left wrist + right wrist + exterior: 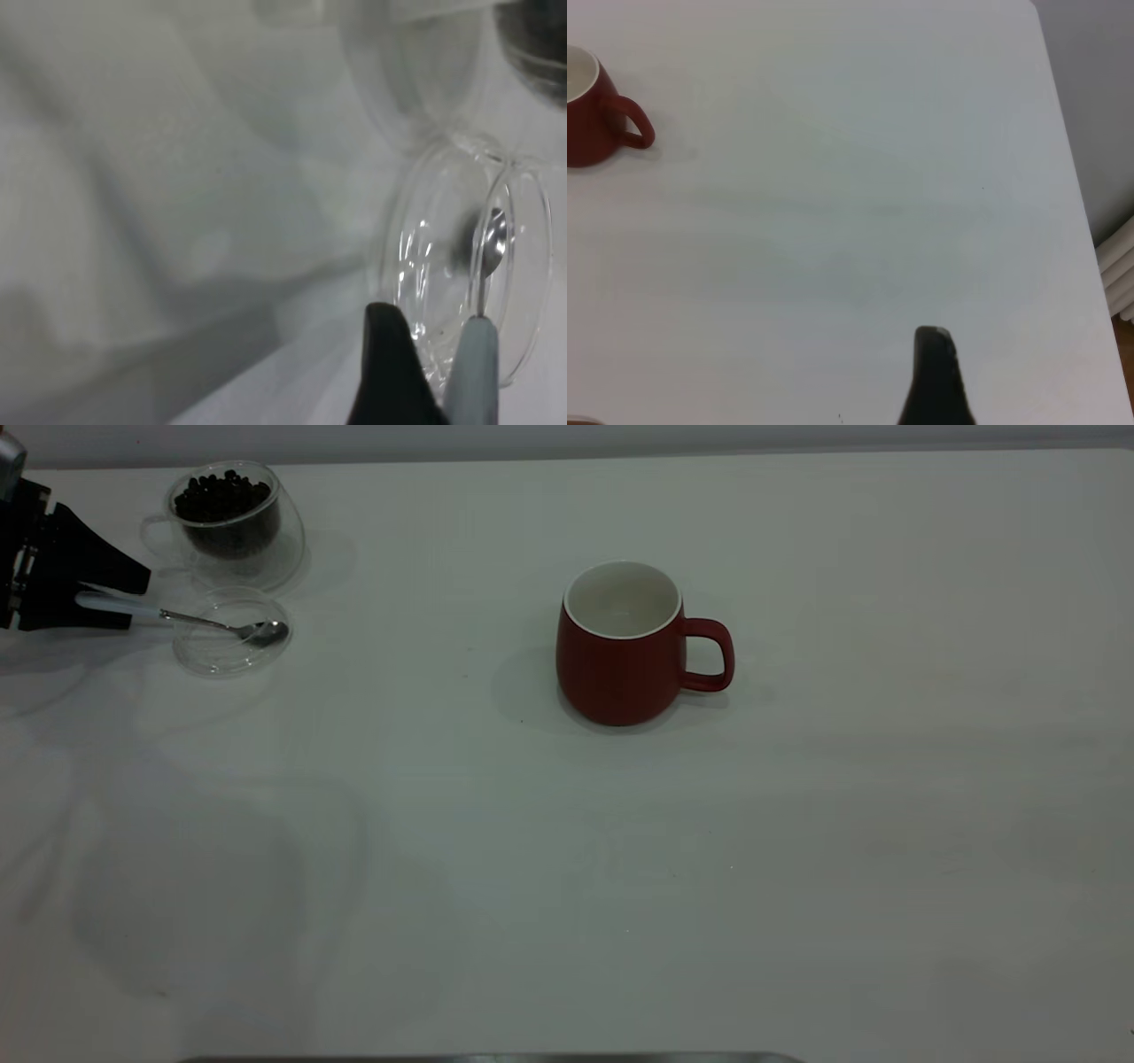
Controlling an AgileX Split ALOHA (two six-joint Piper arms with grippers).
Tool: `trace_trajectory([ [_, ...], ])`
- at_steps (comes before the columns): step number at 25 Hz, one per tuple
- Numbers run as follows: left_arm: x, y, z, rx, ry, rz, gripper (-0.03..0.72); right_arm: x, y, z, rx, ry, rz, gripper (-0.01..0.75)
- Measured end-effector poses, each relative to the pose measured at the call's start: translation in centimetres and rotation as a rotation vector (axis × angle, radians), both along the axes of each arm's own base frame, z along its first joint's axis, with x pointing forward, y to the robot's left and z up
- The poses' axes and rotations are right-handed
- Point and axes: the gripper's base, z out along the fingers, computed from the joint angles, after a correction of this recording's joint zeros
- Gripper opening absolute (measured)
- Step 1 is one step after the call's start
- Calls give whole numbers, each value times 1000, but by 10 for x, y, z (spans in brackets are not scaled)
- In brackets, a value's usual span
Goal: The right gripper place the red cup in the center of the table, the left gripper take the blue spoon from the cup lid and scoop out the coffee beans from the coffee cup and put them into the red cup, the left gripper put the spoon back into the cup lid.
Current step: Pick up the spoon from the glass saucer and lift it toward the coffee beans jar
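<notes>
White table (797,868) holds the red cup (625,651) at its center. Left gripper (97,598) is closing on the blue spoon (124,608); its bowl lies in the cup lid (205,657), beside the coffee cup (232,527) of coffee beans (221,496).

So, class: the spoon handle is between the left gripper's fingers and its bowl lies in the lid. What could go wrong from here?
1. The left gripper is closing on the blue spoon at its handle end; it might tilt on lifting.
2. The light cup lid could get dragged along.
3. The coffee cup stands close behind and could be knocked.
</notes>
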Motion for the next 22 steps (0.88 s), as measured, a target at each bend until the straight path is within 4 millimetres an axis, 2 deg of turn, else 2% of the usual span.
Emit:
trace_trajectory([
  [12,0,0,0,-4,18,14,388,0,0,0,0,0,0,590],
  [22,0,0,0,-6,39,26,349,0,0,0,0,0,0,590],
])
